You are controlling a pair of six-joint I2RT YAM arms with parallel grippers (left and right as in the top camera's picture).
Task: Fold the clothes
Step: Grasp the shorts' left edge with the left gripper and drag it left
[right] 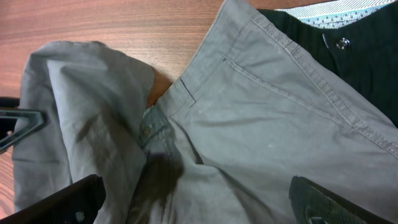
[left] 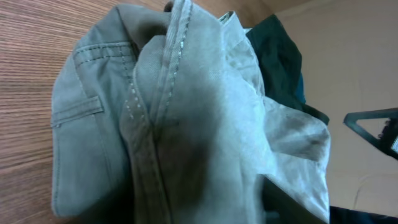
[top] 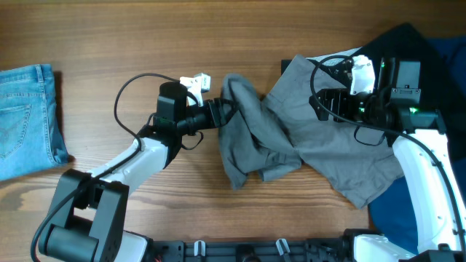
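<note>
Grey trousers (top: 306, 138) lie crumpled across the middle and right of the table. My left gripper (top: 220, 110) is closing on a bunched edge of them and holds that part lifted; in the left wrist view the grey cloth (left: 186, 124) fills the frame and hides the fingers. My right gripper (top: 331, 102) hovers open over the trousers' waistband. In the right wrist view its two fingers stand wide apart (right: 196, 205) above the grey cloth (right: 267, 124), touching nothing.
Folded blue jeans (top: 25, 120) lie at the left edge. Dark navy clothing (top: 408, 44) lies under the trousers at the back right, with a blue garment (top: 393, 211) at the front right. The table (top: 145, 36) is wood.
</note>
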